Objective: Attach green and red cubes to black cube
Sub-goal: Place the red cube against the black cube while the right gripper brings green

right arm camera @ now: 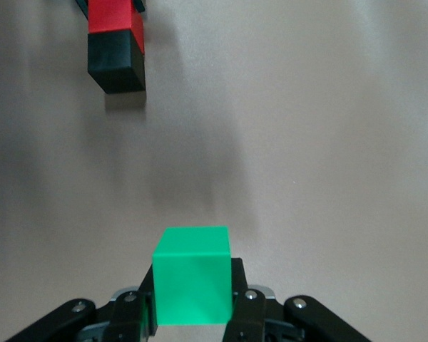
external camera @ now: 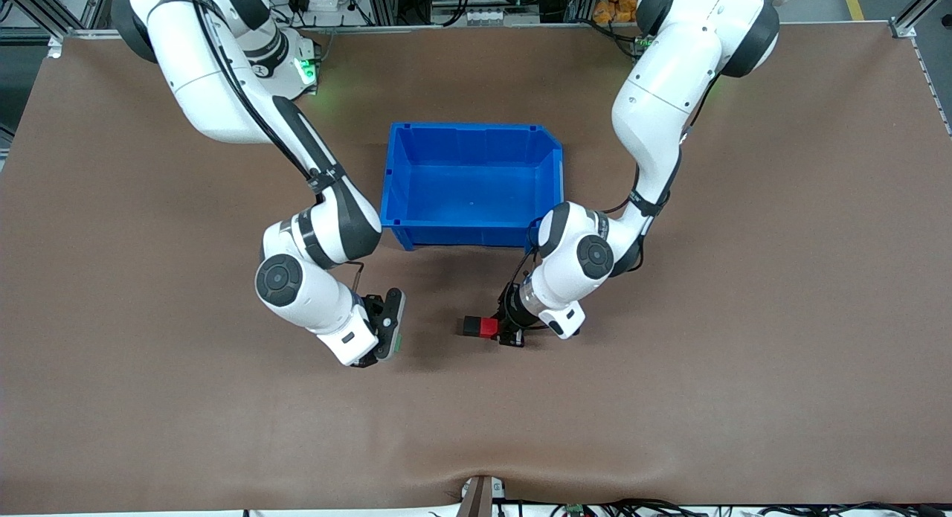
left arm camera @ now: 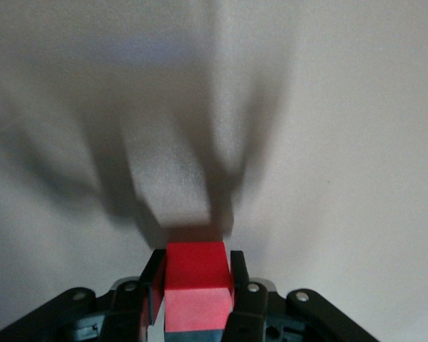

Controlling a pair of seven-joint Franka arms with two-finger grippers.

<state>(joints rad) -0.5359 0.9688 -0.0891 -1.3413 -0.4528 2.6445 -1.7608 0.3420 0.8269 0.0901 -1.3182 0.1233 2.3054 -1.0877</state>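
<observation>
You're looking at a matt brown table covering (external camera: 744,316) that reads like smooth cloth or mat, slightly puckered at the edge nearest the front camera. The blue bin (external camera: 472,227) looks like moulded plastic with a mild sheen, and the arms wear glossy white shells with matt black joint bands. The red cube (left arm camera: 196,281) and green cube (right arm camera: 192,285) look like smooth, solid-coloured plastic with a soft satin face, the black cube (right arm camera: 116,65) duller and matt, and the fingers (right arm camera: 248,313) clamping the green one are matt black plastic with small bright metal screws.
</observation>
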